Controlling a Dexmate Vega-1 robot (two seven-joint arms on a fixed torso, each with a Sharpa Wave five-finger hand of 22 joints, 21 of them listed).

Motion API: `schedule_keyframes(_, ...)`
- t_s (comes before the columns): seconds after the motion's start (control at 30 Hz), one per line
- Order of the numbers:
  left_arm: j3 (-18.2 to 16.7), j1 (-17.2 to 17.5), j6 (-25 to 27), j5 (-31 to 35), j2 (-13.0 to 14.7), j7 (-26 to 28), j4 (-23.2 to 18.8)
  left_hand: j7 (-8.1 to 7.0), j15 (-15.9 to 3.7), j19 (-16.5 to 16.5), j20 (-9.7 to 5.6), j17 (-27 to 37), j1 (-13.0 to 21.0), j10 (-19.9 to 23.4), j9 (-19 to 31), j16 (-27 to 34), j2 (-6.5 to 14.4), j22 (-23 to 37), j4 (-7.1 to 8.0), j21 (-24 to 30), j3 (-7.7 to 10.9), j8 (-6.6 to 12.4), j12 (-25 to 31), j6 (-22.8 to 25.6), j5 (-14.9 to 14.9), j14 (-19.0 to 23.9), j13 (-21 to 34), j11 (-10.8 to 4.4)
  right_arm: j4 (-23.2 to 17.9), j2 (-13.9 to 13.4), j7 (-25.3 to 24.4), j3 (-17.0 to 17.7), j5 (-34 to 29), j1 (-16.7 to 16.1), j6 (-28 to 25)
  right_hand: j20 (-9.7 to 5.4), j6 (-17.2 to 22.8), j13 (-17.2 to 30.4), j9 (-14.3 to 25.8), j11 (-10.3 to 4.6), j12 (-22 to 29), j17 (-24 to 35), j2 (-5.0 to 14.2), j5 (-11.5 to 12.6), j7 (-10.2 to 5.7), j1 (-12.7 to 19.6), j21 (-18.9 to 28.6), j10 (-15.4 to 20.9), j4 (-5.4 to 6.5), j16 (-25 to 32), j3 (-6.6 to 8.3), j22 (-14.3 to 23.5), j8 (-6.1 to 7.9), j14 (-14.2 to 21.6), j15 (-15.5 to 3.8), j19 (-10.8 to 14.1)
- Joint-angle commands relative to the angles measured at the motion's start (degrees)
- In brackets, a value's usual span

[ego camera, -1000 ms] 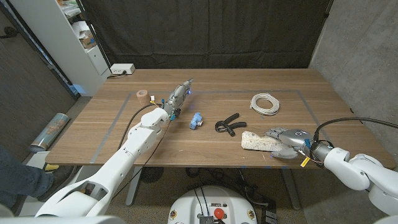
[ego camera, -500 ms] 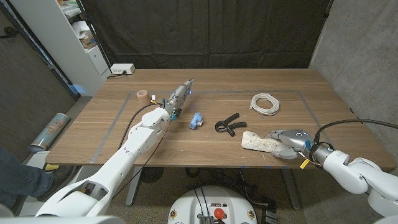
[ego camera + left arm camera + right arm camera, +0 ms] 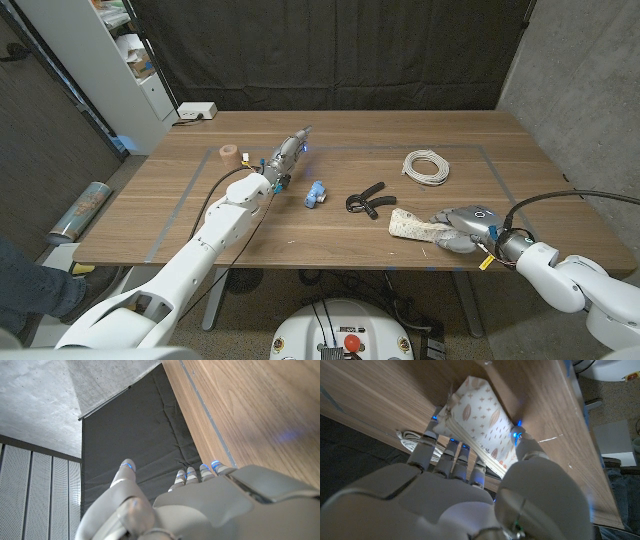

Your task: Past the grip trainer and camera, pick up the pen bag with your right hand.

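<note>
Reaching along the table's [image 3: 300, 225] near edge, the right hand [image 3: 463, 228] has its fingers [image 3: 451, 450] and thumb set either side of the pen bag [image 3: 415, 228], which lies just right of the grip trainer [image 3: 366, 198] and camera [image 3: 315, 193]; squeezing looks next. The left hand [image 3: 288, 152] waits, fingers straight, holding nothing.

Head view overlooks table [image 3: 330, 215]; right wrist view shares its pen bag [image 3: 482, 427].

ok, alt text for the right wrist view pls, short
The robot's right hand, seen from behind, has its fingers on one side and its thumb on the other side of a cream patterned pen bag lying on the wooden table. A coil of white cable shows past the fingers.
</note>
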Motion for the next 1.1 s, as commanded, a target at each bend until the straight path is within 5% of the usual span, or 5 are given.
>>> schedule_keyframes(0.03, -0.1, -0.1, 0.0, -0.1, 0.1, -0.2, 0.3, -0.45, 0.07, -6.6, 0.38, 0.2, 0.0, -0.2, 0.3, 0.3, 0.5, 0.3, 0.06, 0.2, -0.12, 0.12, 0.3, -0.4, -0.3, -3.0, 0.1, -0.16, 0.2, -1.2, -2.8, -1.9, 0.3, 0.8, -1.8, -1.26, 3.7, 0.2, 0.1, -0.65, 1.3, 0.8, 1.43, -0.8, 0.16, 0.5, 0.6, 3.9, 0.14, 1.9, -0.24, 0.2, 1.11, 3.9, -2.96, 2.4)
schedule_keyframes(0.13, -0.1, -0.1, -0.1, -0.2, -0.1, -0.3, 0.6, -0.48, 0.08, -6.6, 0.39, 0.2, 0.0, -0.2, 0.3, 0.3, 0.5, 0.3, 0.06, 0.2, -0.13, 0.13, 0.3, -0.4, -0.3, -3.1, 0.1, -0.2, 0.0, -1.3, -3.5, -2.3, 0.1, 1.0, -2.5, -2.33, 7.5, 0.2, 0.1, -2.41, 2.7, 1.7, 2.61, -1.7, 0.04, 1.3, 0.9, 9.0, 0.11, 3.7, -0.6, 0.4, 2.02, 7.8, -4.07, 3.1)
schedule_keyframes(0.4, -0.1, -0.6, -0.6, -0.2, -0.6, -0.6, 1.7, -0.45, 0.06, -6.7, 0.45, 0.2, 0.0, -0.1, 0.3, 0.3, 0.5, 0.4, 0.06, 0.2, -0.13, 0.13, 0.3, -0.4, -0.3, -3.1, 0.1, -0.25, -0.1, -2.0, -4.8, -3.0, 0.5, 1.5, -3.4, -3.48, 13.4, 0.2, 0.0, -3.59, 4.9, 2.8, 4.4, -3.3, 0.83, 2.7, 1.6, 16.5, -0.04, 5.9, -0.98, 0.7, 3.57, 13.0, -5.1, 4.5)
schedule_keyframes(1.1, -0.3, -2.5, -2.1, -0.2, -2.1, -2.1, 5.9, -0.45, 0.07, -6.8, 0.45, 0.2, 0.0, -0.1, 0.3, 0.4, 0.6, 0.4, 0.05, 0.3, -0.15, 0.16, 0.4, -0.3, -0.3, -3.1, 0.1, -0.37, -2.0, -3.3, -5.2, -2.4, 1.7, 1.4, -5.6, -4.19, 17.2, 0.1, 0.0, -4.29, 5.7, 3.7, 6.02, -4.9, 1.03, 4.3, 2.2, 20.2, -0.42, 6.9, -0.94, 0.9, 4.32, 16.5, -5.83, 4.9)
